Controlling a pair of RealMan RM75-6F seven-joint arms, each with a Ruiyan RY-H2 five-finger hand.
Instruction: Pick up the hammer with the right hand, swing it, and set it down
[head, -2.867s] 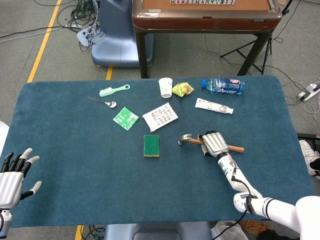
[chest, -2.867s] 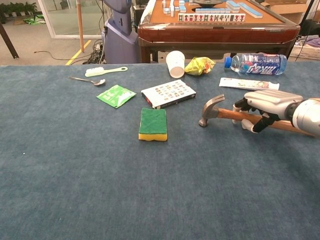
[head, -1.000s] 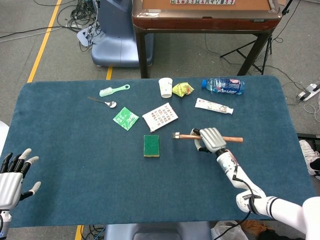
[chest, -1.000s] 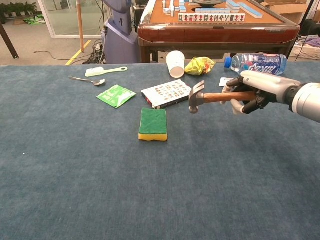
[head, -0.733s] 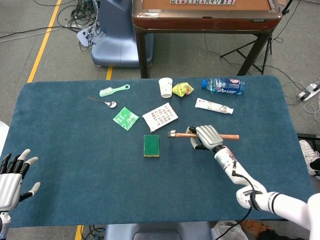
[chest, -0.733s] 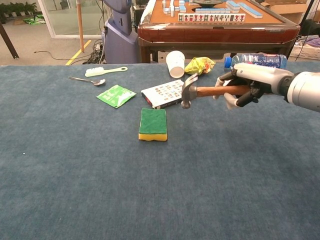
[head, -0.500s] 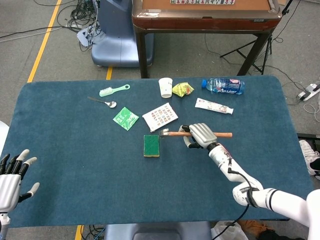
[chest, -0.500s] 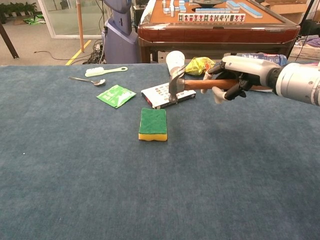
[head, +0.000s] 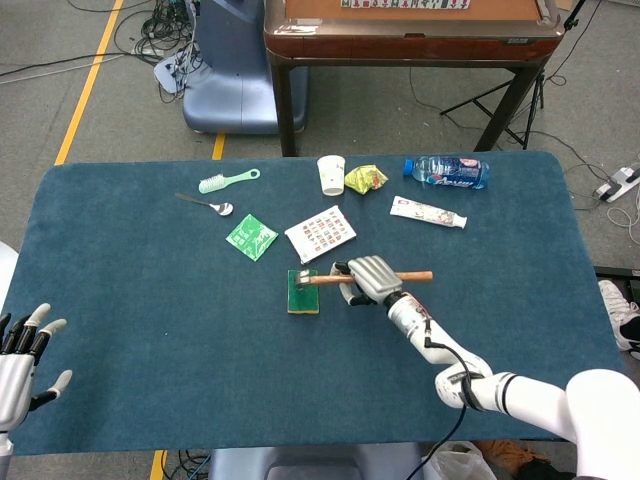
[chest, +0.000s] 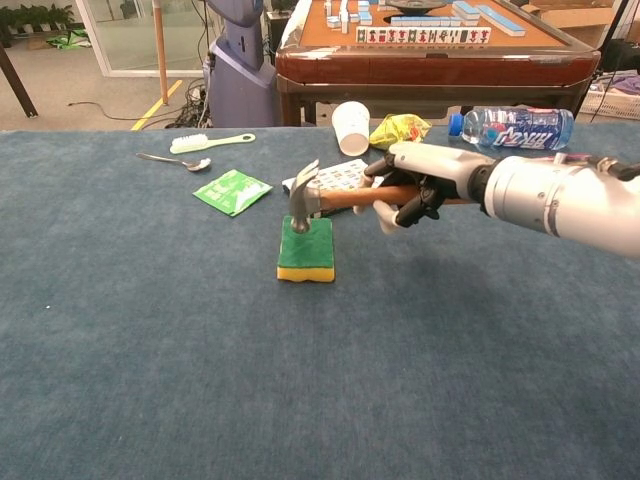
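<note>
My right hand (head: 371, 277) (chest: 412, 187) grips the wooden handle of the hammer (head: 320, 279) (chest: 318, 198) and holds it roughly level in the air. The hammer's steel head (chest: 302, 206) hangs over the far end of the green and yellow sponge (head: 303, 293) (chest: 306, 255); whether it touches the sponge I cannot tell. The handle's butt end pokes out behind the hand toward the right. My left hand (head: 20, 362) shows at the bottom left corner of the head view, fingers spread and holding nothing.
On the blue table (head: 150, 320) lie a card box (head: 320, 233), green packet (head: 251, 237), spoon (head: 206, 204), brush (head: 228, 180), paper cup (head: 331, 174), yellow wrapper (head: 365, 179), toothpaste tube (head: 428, 212) and water bottle (head: 446, 171). A mahjong table (head: 412, 30) stands behind.
My right hand lifted the hammer off the table and carried it leftward. The head has gone from the table's right middle to above the sponge. The left hand barely moved.
</note>
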